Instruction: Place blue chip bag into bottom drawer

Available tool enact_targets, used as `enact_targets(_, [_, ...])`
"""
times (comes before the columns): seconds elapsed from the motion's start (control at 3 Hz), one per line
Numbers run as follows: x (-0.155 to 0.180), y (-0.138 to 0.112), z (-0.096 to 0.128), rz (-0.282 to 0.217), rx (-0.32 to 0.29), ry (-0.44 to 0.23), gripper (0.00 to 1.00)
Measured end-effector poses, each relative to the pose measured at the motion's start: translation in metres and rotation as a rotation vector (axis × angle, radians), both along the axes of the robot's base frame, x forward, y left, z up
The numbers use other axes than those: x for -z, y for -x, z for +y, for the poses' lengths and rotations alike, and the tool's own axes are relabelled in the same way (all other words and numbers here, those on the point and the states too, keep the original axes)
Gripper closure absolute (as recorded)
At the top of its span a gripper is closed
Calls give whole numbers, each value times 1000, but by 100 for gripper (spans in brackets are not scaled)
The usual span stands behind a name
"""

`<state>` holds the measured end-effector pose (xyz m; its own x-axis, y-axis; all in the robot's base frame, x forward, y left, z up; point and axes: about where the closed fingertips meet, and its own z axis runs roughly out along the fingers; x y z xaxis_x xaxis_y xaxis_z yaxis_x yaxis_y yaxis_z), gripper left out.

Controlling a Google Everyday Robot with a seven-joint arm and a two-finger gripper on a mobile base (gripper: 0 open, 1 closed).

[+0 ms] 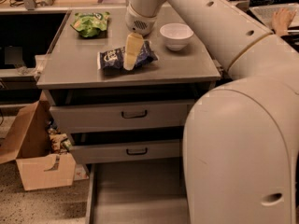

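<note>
Cardboard box (37, 164): stands on the floor left of the cabinet, flaps open.
Green chip bag (90, 22): lies at the far left corner of the cabinet top (70, 73), well apart from the target.
Blue chip bag (110, 59): lies flat near the middle of the cabinet top, its long side running left to right; it is not yet lifted.
Handling: it looks light, soft and crinkly, and the foil is probably slippery. It will bend when it is lifted, and a hard squeeze can crush the chips. I think the best hold is across the narrow middle, or on one sealed end.
Gripper (132, 55): points down over the right half of the blue bag and covers part of it. I cannot tell whether it is spread or already pinching the foil.
Bottom drawer (135, 195): pulled far out at floor level, its grey floor showing, straight below the cabinet front.
White bowl (176, 35): stands right of the bag, near it but not touching.
</note>
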<state>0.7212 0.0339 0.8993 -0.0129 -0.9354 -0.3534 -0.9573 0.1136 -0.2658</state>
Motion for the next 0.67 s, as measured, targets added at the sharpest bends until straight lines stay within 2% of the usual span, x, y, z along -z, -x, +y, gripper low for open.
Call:
enact_targets(0.33, [27,-11,7,33,36,40,0])
enact_targets(0.67, [42,-16,8,59,56,47,0])
